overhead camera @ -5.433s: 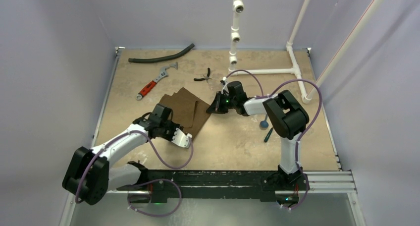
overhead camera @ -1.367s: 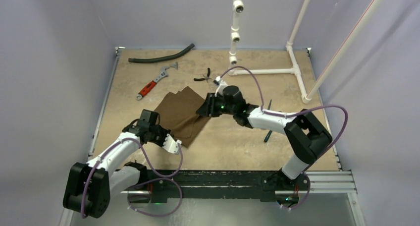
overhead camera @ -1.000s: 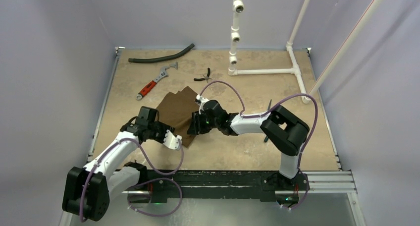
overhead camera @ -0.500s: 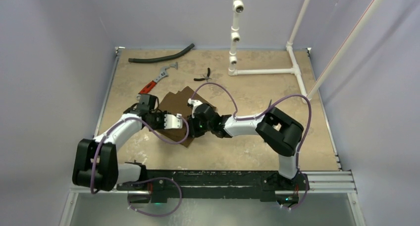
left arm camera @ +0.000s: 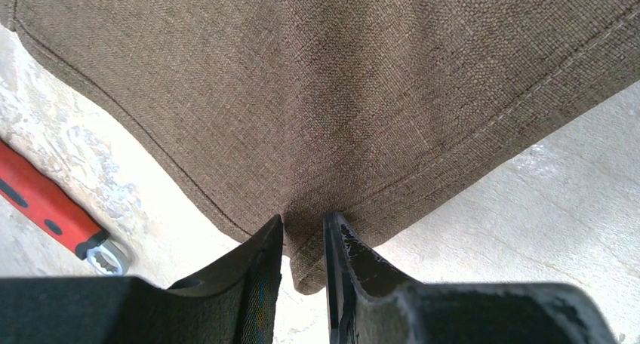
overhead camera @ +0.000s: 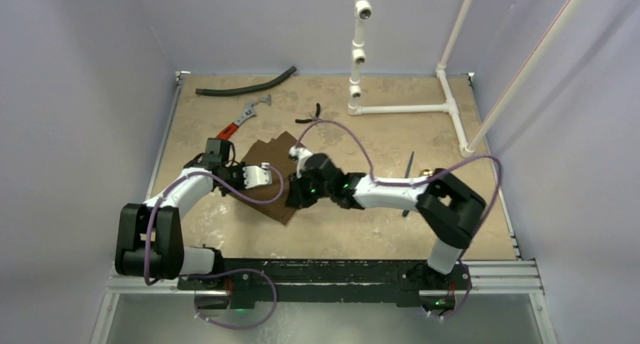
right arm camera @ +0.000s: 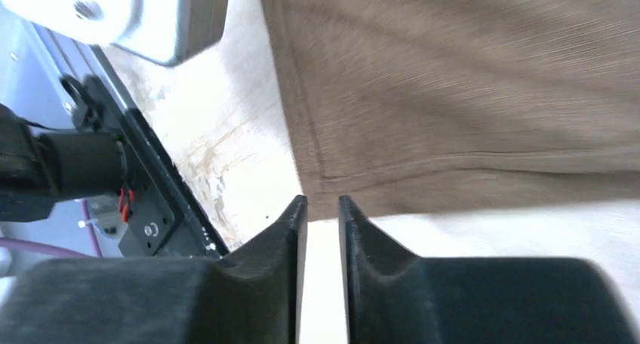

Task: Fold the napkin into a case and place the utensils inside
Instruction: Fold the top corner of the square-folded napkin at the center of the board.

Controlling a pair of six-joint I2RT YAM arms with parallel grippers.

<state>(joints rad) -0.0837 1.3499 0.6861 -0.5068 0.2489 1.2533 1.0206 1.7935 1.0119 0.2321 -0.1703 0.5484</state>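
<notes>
Dark-brown square cloth napkin (left arm camera: 362,95) had one corner between left pincer's part-open fingers; right pincer (right arm camera: 322,202), nearly together, was set at the opposite edge, grip not tellable.

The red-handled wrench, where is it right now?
In the top view the red-handled wrench lies left of centre, between the black hose and the napkin.
</notes>
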